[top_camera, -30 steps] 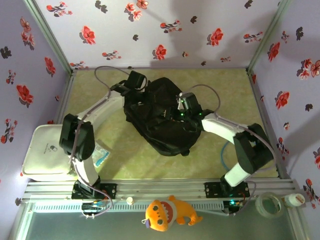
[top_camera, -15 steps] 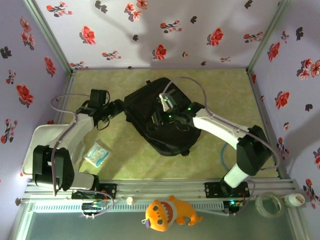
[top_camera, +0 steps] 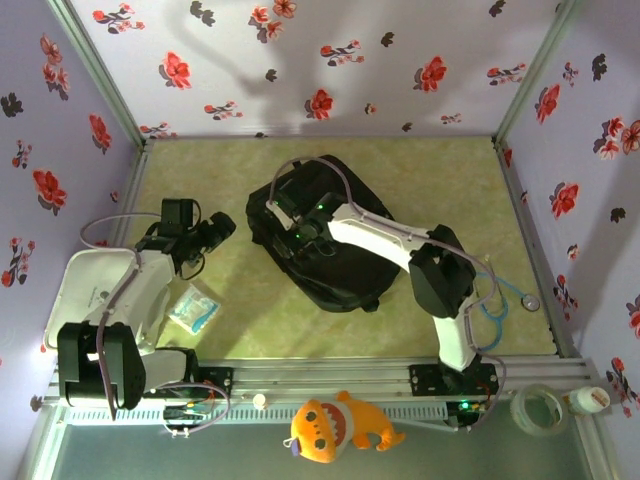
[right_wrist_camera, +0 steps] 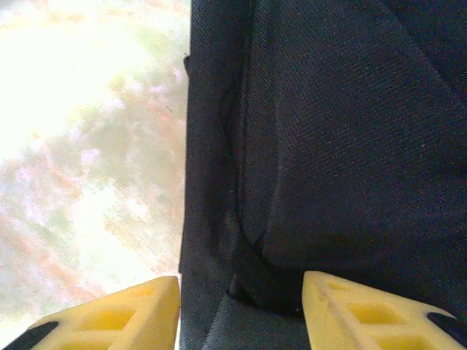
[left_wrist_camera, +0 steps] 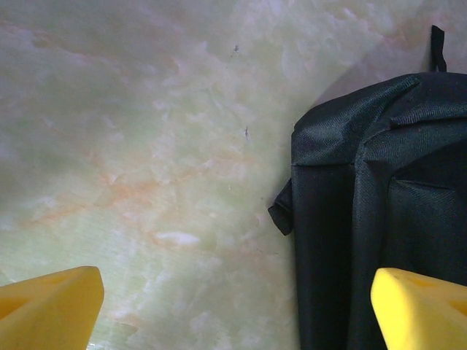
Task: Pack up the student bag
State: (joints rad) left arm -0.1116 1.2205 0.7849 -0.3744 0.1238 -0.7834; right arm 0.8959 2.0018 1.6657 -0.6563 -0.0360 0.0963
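My left pincer (top_camera: 220, 227), withdrawn to nine o'clock of large black fabric backpack (top_camera: 340, 265), gapes empty for fetching; right pincer (right_wrist_camera: 241, 306) straddles its edge, grip unclear.

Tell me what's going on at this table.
Two robot arms are working on the student bag, which lies in the middle of the table. The right arm reaches across it, jaws apart over the fabric at the bag's left edge, with no clear grip. The left arm hovers over bare table beside the bag, jaws wide open and empty. A small clear packet and a white case lie at the left, outside the bag.
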